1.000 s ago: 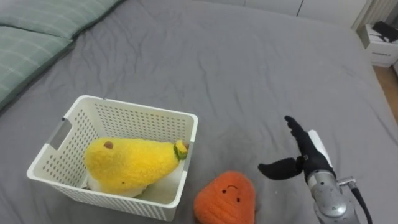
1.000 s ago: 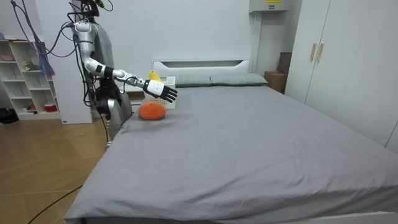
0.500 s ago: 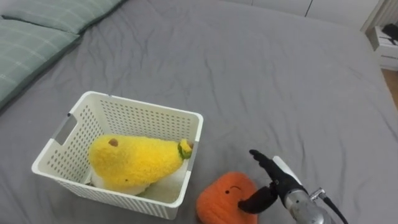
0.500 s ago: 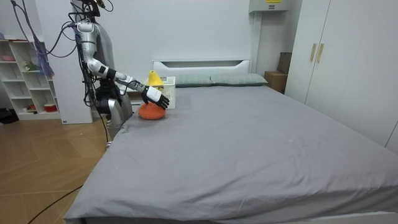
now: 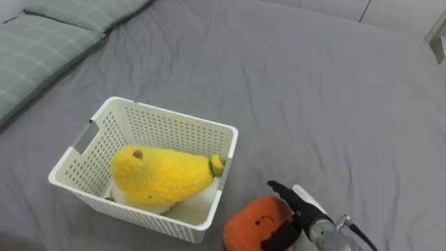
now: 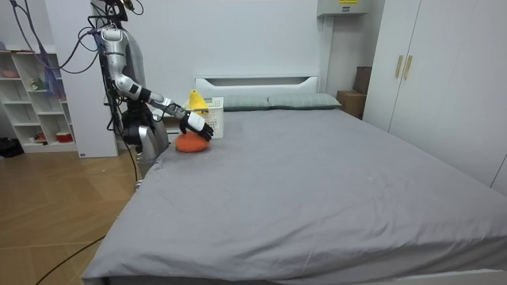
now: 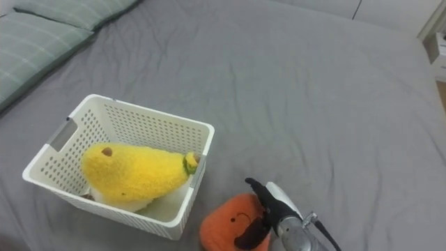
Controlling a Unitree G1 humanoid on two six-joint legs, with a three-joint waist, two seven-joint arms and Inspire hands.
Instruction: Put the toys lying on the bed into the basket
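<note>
An orange plush toy with a small face point(image 5: 252, 224) lies on the grey bed just right of a white perforated basket point(image 5: 167, 115). A big yellow plush toy point(image 5: 160, 176) fills the basket, one end leaning on the right wall. My right hand point(image 5: 296, 208) comes in from the lower right and rests on the orange toy's right side, fingers straight and spread over its top, thumb against its front. The hand is open. In the room view I stand at the bed's side near the headboard, right hand point(image 6: 196, 125) reaching down onto the orange toy point(image 6: 190, 143).
Green checked pillows point(image 5: 42, 49) lie at the bed's head, upper left. The grey bedsheet point(image 5: 313, 90) stretches wide beyond the basket and to the right. In the room view a white shelf unit point(image 6: 32, 103) stands behind me and wardrobes point(image 6: 412, 71) line the far wall.
My right hand has dropped from above the sheet down and left onto the orange toy. The eye view has shifted, so the basket sits further right in it.
</note>
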